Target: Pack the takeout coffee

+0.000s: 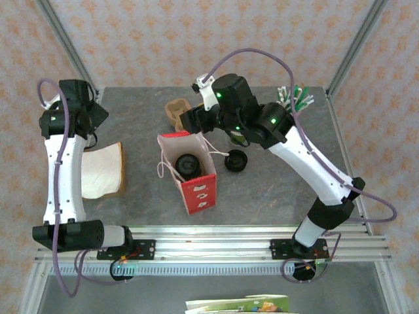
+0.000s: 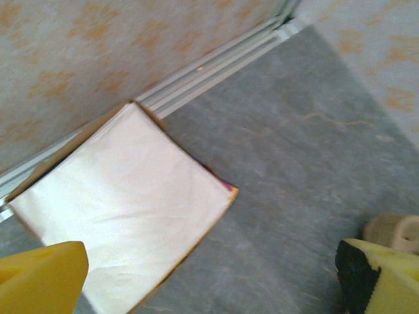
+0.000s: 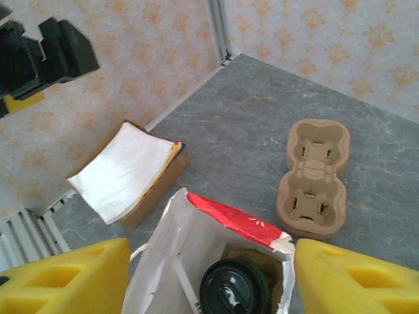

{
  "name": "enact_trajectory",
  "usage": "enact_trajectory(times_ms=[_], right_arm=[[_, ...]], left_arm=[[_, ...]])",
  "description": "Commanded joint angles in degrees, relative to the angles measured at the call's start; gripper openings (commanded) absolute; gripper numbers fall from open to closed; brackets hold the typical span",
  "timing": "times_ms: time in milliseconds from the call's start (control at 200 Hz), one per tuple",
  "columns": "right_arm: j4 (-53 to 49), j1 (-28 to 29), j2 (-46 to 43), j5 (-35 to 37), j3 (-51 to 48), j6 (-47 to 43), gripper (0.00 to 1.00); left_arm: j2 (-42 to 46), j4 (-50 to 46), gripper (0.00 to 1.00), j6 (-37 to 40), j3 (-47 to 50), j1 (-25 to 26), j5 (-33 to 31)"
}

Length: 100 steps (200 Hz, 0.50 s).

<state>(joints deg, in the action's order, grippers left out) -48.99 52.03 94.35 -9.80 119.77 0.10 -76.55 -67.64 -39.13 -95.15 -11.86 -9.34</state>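
The takeout coffee (image 3: pixel 234 289), a cup with a round black lid, stands inside the red and white paper bag (image 3: pixel 232 222). In the top view the cup (image 1: pixel 188 163) sits in the open mouth of the bag (image 1: pixel 196 190) at the table's middle. My right gripper (image 3: pixel 209 281) hovers high above the table, part open; its yellow fingers (image 3: pixel 65 278) are well away from the lid. From above, the right gripper (image 1: pixel 190 121) is just behind the bag. My left gripper (image 2: pixel 209 281) is open and holds nothing, over bare table at the far left (image 1: pixel 88 108).
A pile of white paper bags (image 1: pixel 101 170) lies at the left, below the left gripper (image 2: pixel 124 203). A brown pulp cup carrier (image 3: pixel 314 176) lies behind the bag. A loose black lid (image 1: pixel 236 161) rests right of the bag. Green straws (image 1: pixel 298 98) stand at the back right.
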Motion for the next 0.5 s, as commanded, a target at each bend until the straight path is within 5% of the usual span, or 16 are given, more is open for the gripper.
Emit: enact_trajectory(times_ms=[0,245,495], right_arm=[[2.89,0.0,-1.33,3.08,-3.24,-0.11,0.68],[2.44,0.02,5.62,-3.18,2.02,3.03,0.71],[5.45,0.29,9.86,-8.07,7.29,1.63,0.72]], left_arm=[[0.05,2.34,0.98,2.26,6.58,-3.23,1.29],[-2.49,13.58,0.85,7.48,21.44,-3.9,10.94],[-9.75,16.2,0.74,13.2,23.99,-0.54,7.86]])
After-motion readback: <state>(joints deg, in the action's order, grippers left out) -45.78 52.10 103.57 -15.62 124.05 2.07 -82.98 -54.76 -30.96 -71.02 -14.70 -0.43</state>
